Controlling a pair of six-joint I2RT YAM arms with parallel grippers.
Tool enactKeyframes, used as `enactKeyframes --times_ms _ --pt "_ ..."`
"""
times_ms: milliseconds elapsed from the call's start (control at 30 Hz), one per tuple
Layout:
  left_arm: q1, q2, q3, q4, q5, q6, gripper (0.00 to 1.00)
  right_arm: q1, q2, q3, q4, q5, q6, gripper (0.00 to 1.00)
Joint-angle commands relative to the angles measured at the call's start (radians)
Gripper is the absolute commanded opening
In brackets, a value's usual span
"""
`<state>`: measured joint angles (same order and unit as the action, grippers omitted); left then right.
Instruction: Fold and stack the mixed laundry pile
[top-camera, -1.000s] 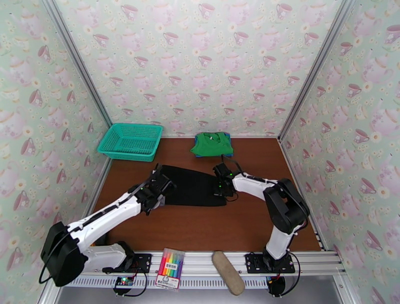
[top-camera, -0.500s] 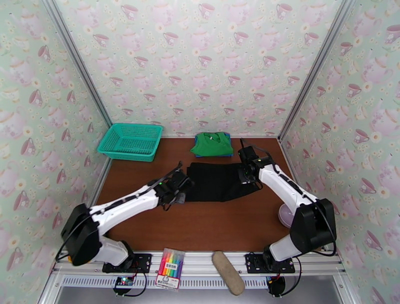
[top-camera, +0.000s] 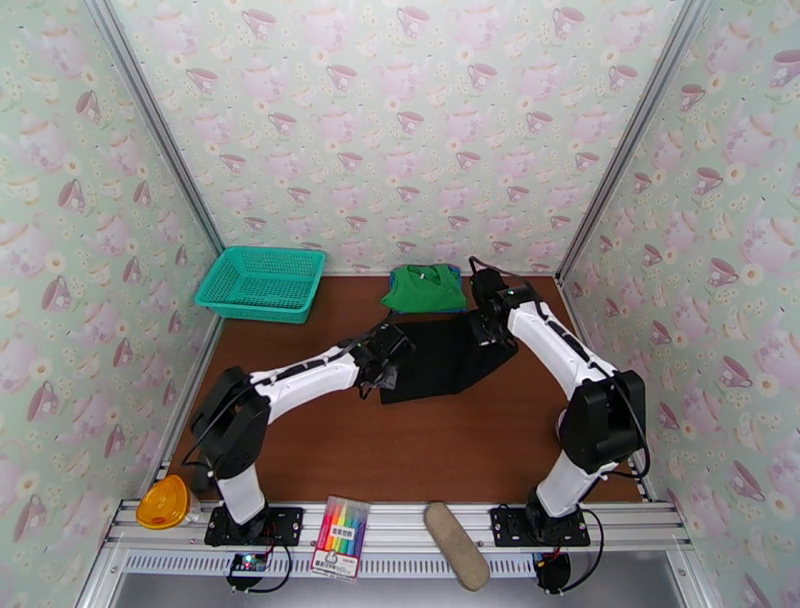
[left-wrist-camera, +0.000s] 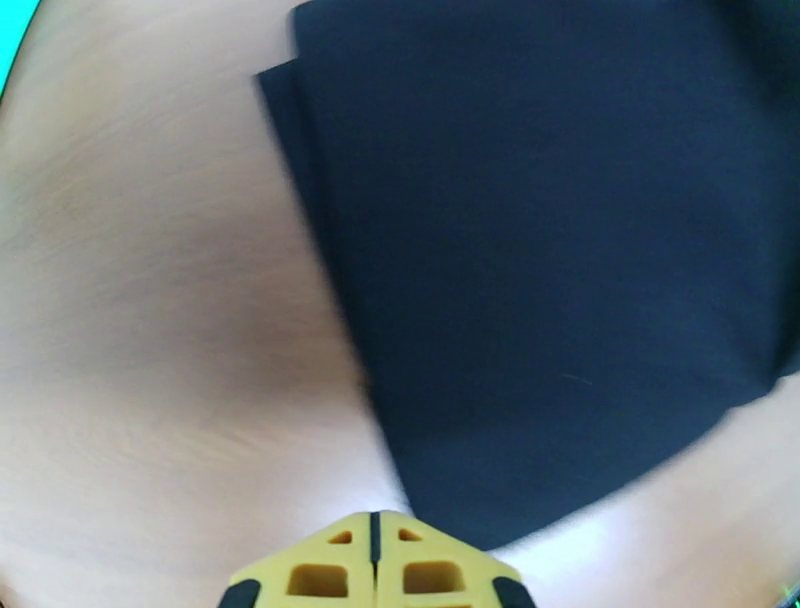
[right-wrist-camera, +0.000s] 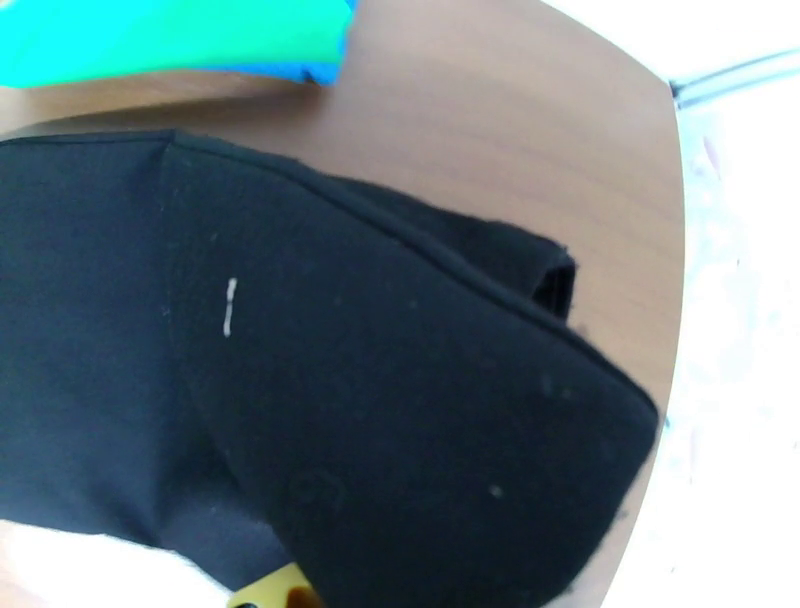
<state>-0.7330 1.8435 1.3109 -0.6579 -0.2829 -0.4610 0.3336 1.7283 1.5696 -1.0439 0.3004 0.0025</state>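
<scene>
Top view: black garment (top-camera: 440, 355) lies mid-table on the brown table (top-camera: 400, 460), skewed and in layers. Left gripper (top-camera: 388, 357) is low at its left edge. Right gripper (top-camera: 490, 328) is at its far right corner. Folded green garment (top-camera: 425, 288) sits at the back edge, just beyond the black one; can't tell if they touch. Teal mesh basket (top-camera: 262, 283) is back left, well apart from the clothes. Marker pack (top-camera: 340, 540) and a brown oblong object (top-camera: 456, 545) sit on the front rail. An orange object (top-camera: 165, 502) is at the front left corner.

Left wrist: the yellow fingers (left-wrist-camera: 420, 570) are pressed together, closed. The black garment's near corner is just beside the tips, with layered edges showing on its left side and bare table to the left.

Right wrist: black cloth bunches up over a yellow fingertip (right-wrist-camera: 272, 592), and the claw is clamped on the black garment. Green garment is at top left, with a blue garment (right-wrist-camera: 325, 70) edge peeking out beneath it.
</scene>
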Motion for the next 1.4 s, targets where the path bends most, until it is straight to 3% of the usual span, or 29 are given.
enactKeyframes --times_ms 0,267,567,1067,1133,1267,1367 --pt "0.044 0.047 0.007 0.052 0.031 0.042 0.02 0.022 0.023 0.053 -0.074 -0.027 -0.011 0.0" --pt "0.055 0.173 0.019 0.117 0.127 0.073 0.0 0.065 0.076 0.143 -0.135 -0.054 0.008 0.0" --pt "0.052 0.202 -0.035 0.196 0.182 0.079 0.0 0.176 0.188 0.293 -0.176 -0.239 0.062 0.0" --pt "0.056 0.177 -0.097 0.223 0.155 0.09 0.0 0.275 0.364 0.25 0.051 -0.544 0.263 0.0" --pt "0.058 0.157 -0.1 0.213 0.138 0.1 0.0 0.282 0.38 0.256 0.069 -0.574 0.286 0.07" --pt "0.066 0.097 -0.102 0.179 0.078 0.134 0.0 0.285 0.38 0.276 0.081 -0.609 0.309 0.32" --pt "0.073 0.047 -0.106 0.158 0.043 0.16 0.0 0.283 0.35 0.292 0.066 -0.602 0.311 0.41"
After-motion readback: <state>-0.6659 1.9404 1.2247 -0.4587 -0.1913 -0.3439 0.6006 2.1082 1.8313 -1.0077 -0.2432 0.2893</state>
